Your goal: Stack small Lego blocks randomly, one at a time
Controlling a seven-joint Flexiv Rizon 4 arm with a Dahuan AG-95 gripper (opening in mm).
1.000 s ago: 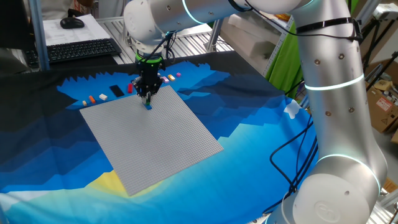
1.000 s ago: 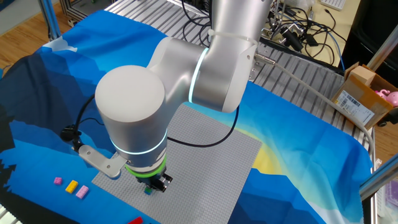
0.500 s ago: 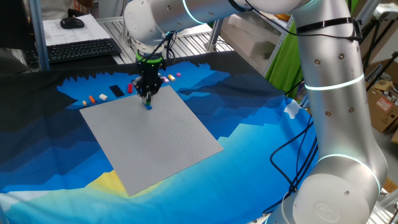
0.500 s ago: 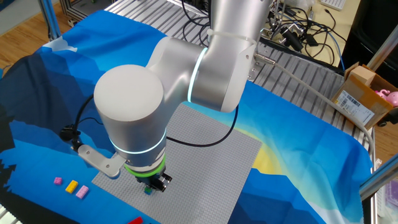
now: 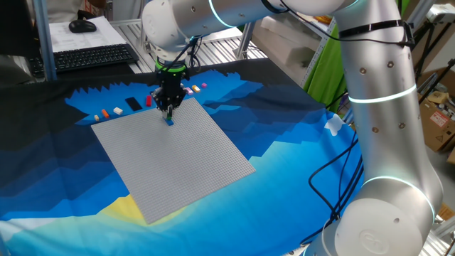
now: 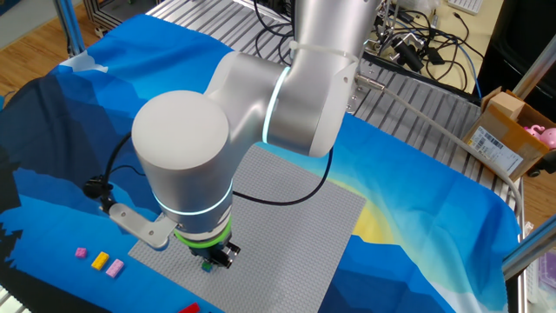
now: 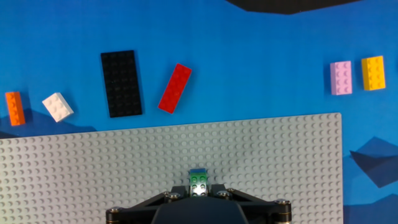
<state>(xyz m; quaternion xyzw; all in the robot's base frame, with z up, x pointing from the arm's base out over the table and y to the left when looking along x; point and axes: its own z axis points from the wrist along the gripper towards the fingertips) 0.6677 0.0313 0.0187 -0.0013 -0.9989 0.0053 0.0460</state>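
My gripper stands low over the far edge of the grey baseplate, with its jaws closed on a small green block. The green block sits on top of a blue block on the plate. In one fixed view the gripper is at the plate's far edge, with the blue block under it. In the other fixed view the gripper is largely hidden by the arm. Loose blocks lie on the cloth beyond the plate: red, white, orange, pink, yellow.
A flat black rectangular piece lies beside the red block. The baseplate rests on a blue cloth. A keyboard is at the back left, and cables and a cardboard box lie off the table's side.
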